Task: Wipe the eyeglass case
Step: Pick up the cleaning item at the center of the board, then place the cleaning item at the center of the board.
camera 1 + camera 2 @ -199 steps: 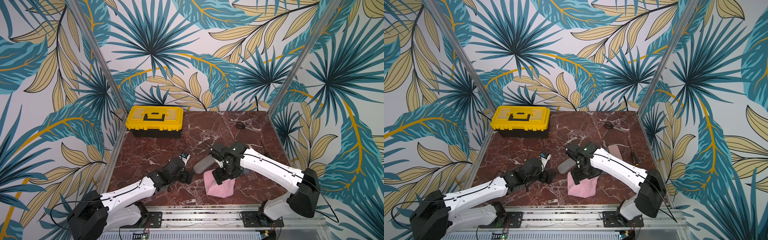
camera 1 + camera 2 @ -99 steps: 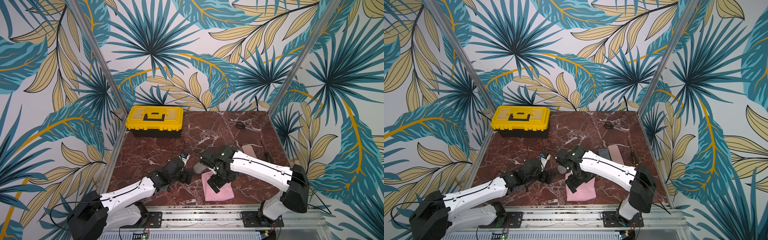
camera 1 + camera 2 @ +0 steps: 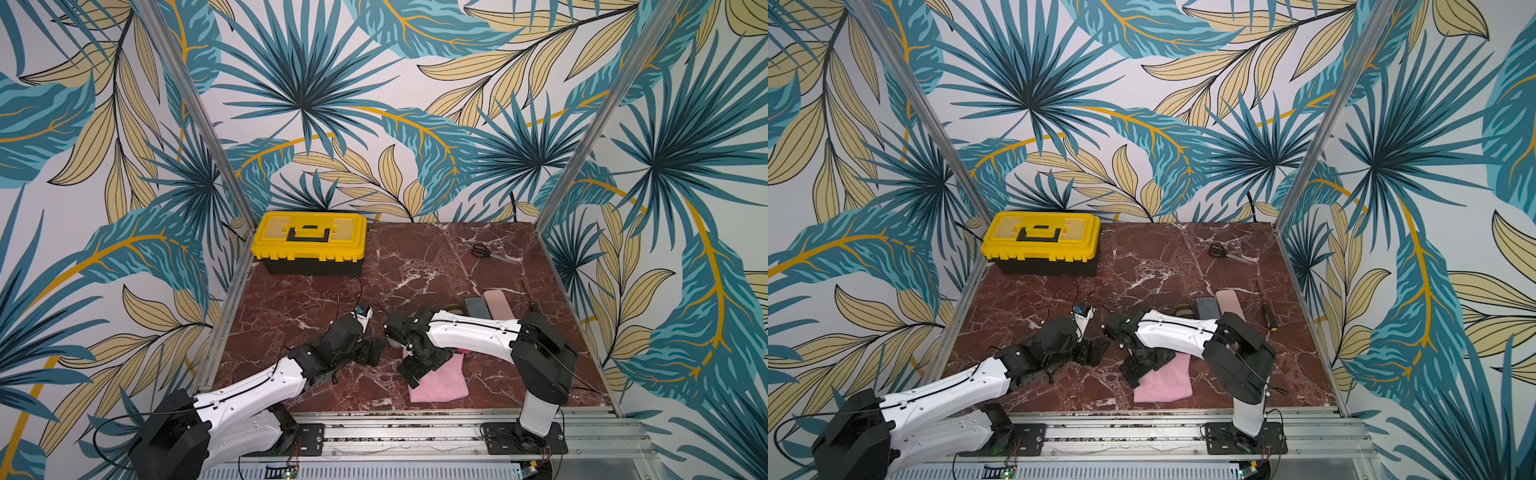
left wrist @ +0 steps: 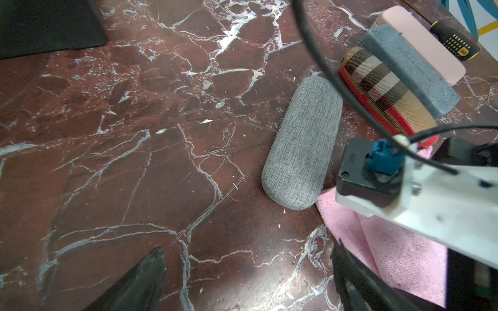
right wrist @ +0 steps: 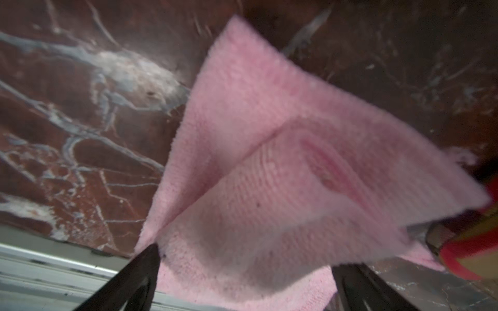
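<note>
- Two grippers hung low over the red marble table [image 3: 415, 270], near its front edge; the left gripper [image 4: 248, 250] had its jaws spread wide, with only bare marble between them.
- We saw the right gripper [image 5: 245, 258] spread just as wide and pointed down at the pink cloth [image 5: 269, 161]; its dark fingers [image 5: 145, 272] flanked a folded flap of the cloth without pinching it; we could not tell whether the tips touched the fabric.
- We found the grey eyeglass case [image 4: 301, 142] in the left wrist view, lying flat and closed on the marble, clear of both grippers; one rounded end sat just beside a corner of the cloth; in both top views the right arm [image 3: 469, 332] hid most of the case.
- Three more cases lay side by side next to it: a plaid case [image 4: 382, 91] nearest, then a slate-blue case [image 4: 409, 70], then a pale pink case [image 4: 420, 43]; a black-and-yellow screwdriver [image 4: 455, 44] lay beside the pink one.
- We noted a yellow toolbox [image 3: 309, 239] at the far left corner, its lid down; a pair of scissors [image 3: 482, 250] lay near the far right.
</note>
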Controlling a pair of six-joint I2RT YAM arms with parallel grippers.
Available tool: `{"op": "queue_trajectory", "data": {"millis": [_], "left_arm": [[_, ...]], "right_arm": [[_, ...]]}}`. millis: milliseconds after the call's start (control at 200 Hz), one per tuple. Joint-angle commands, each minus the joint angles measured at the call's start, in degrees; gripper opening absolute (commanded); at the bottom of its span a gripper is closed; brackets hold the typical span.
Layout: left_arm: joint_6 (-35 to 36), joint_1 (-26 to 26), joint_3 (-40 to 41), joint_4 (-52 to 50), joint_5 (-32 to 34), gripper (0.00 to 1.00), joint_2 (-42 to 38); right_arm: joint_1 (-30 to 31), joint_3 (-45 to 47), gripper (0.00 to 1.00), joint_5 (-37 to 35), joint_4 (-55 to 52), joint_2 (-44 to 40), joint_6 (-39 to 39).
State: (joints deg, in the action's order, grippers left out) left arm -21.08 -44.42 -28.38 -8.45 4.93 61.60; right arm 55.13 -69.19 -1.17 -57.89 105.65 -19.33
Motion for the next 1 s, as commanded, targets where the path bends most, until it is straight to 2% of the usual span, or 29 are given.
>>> {"op": "queue_trajectory", "data": {"millis": [0, 65, 125, 220, 280, 315, 421, 501, 581, 641, 721, 846, 997], "left_arm": [[-0.14, 0.12, 1.64, 0.45, -0.1, 0.98, -0.96], [-0.11, 0.13, 1.57, 0.55, -0.02, 0.98, -0.88], [0.07, 0.17, 1.49, 1.13, -0.17, 0.98, -0.77], [0.46, 0.28, 1.32, 2.25, -0.36, 0.98, -0.06], [0.89, 0.26, 0.62, 1.75, -0.65, 0.98, 0.48], [1.38, 0.27, -0.16, 0.61, -0.92, 0.98, 0.83], [2.87, 0.15, -1.77, -2.75, -0.91, 0.98, 1.35], [3.32, 0.13, -1.29, -1.95, -0.53, 0.98, 0.85], [3.42, 0.2, -1.13, -0.38, -0.66, 0.98, 0.8], [3.2, 0.23, -1.23, 0.6, -1.12, 0.98, 1.12], [3.15, 0.13, -1.82, 0.58, -1.24, 0.98, 1.8], [3.52, 0.13, -1.95, -0.68, -1.24, 0.98, 1.51], [4.01, 0.07, -0.98, 0.08, -0.97, 0.98, 0.58]], "right_arm": [[-1.88, 3.68, 0.89, 2.97, 0.94, 2.81, -1.89], [-3.21, 5.73, 0.8, 4.59, 1.48, 3.25, -2.91], [-3.95, 7.37, 0.66, 5.43, 2.84, 3.25, -3.33], [-4.29, 7.07, 0.26, 5.42, 3.77, 2.72, -3.34], [-4.26, 5.45, 0.07, 5.45, 3.05, 0.11, -3.17], [-4.31, 4.32, 0.0, 5.68, 2.37, -2.08, -3.01], [-5.22, 0.34, 0.0, 7.2, 0.21, -10.18, -2.44], [-8.41, 1.32, 0.0, 14.3, 4.84, -16.76, -3.71], [-13.25, 7.23, 0.0, 25.5, 16.58, -21.79, -8.82], [-15.05, 14.07, 0.0, 34.24, 29.87, -22.72, -16.79], [-15.16, 20.33, 0.0, 39.86, 42.5, -20.46, -24.63], [-17.27, 27.17, 0.0, 37.52, 43.59, -20.82, -25.53], [-19.45, 28.72, 0.0, 28.54, 29.07, -20.83, -20.03]]}}
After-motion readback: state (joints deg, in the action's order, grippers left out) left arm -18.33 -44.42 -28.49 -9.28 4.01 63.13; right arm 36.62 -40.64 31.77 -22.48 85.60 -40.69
